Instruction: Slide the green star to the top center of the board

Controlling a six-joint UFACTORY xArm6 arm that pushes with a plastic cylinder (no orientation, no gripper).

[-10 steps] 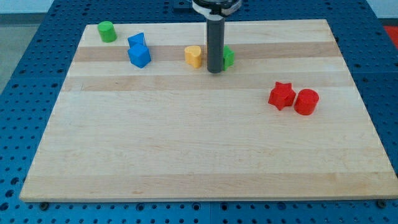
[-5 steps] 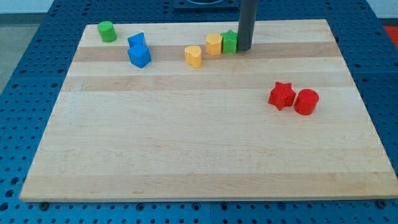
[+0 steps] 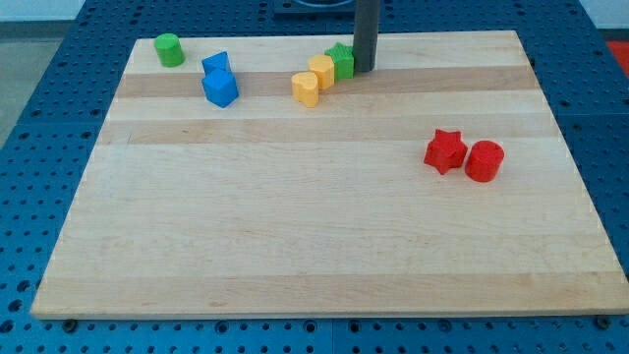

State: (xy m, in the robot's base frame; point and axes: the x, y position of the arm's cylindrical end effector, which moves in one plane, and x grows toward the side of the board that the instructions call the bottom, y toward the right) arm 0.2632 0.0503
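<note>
The green star (image 3: 341, 61) lies near the top middle of the wooden board (image 3: 324, 226). My tip (image 3: 365, 70) stands right against its right side, touching it. The star's left side touches a yellow block (image 3: 321, 72), which in turn touches a second yellow block (image 3: 306, 88) lower left of it.
A green cylinder (image 3: 169, 49) sits at the top left corner. Two blue blocks (image 3: 218, 80) lie close together right of it. A red star (image 3: 445, 150) and a red cylinder (image 3: 484, 160) sit side by side at the right.
My tip has moved left and slightly up along the top of the board, pushing the green star and the yellow block beside it leftward; that yellow block now touches the other yellow block.
</note>
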